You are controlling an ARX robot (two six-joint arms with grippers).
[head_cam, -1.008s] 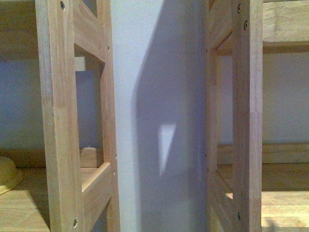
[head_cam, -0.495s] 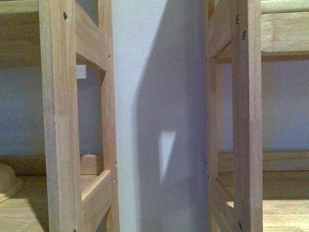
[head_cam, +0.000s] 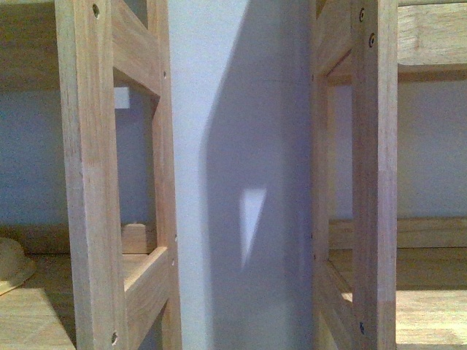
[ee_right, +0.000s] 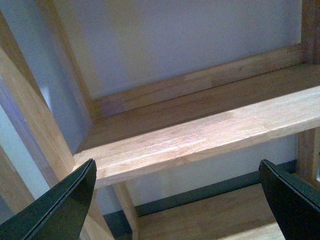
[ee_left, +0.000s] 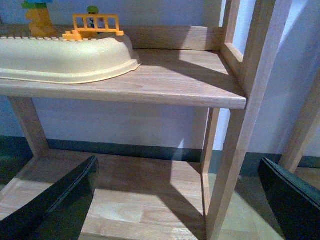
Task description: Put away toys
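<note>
Small plastic toys show only in the left wrist view: an orange fence piece (ee_left: 95, 25) and a yellow block figure (ee_left: 39, 20) stand on a cream tray (ee_left: 65, 57) on a wooden shelf (ee_left: 175, 82). My left gripper (ee_left: 178, 167) is open below and in front of that shelf, with nothing between its dark fingers (ee_left: 60, 205). My right gripper (ee_right: 177, 167) is open too, empty, facing a bare wooden shelf board (ee_right: 200, 137). Neither gripper shows in the front view.
Two wooden shelf frames stand close ahead, their uprights (head_cam: 91, 182) (head_cam: 372, 182) either side of a white wall strip (head_cam: 241, 146). A cream rim (head_cam: 11, 264) lies on the left shelf. A shelf post (ee_left: 230, 150) stands beyond the left gripper's fingers.
The front view bobbed: half a second ago the shelves sat a little lower in the picture, and now they are back near where they were a second ago.
</note>
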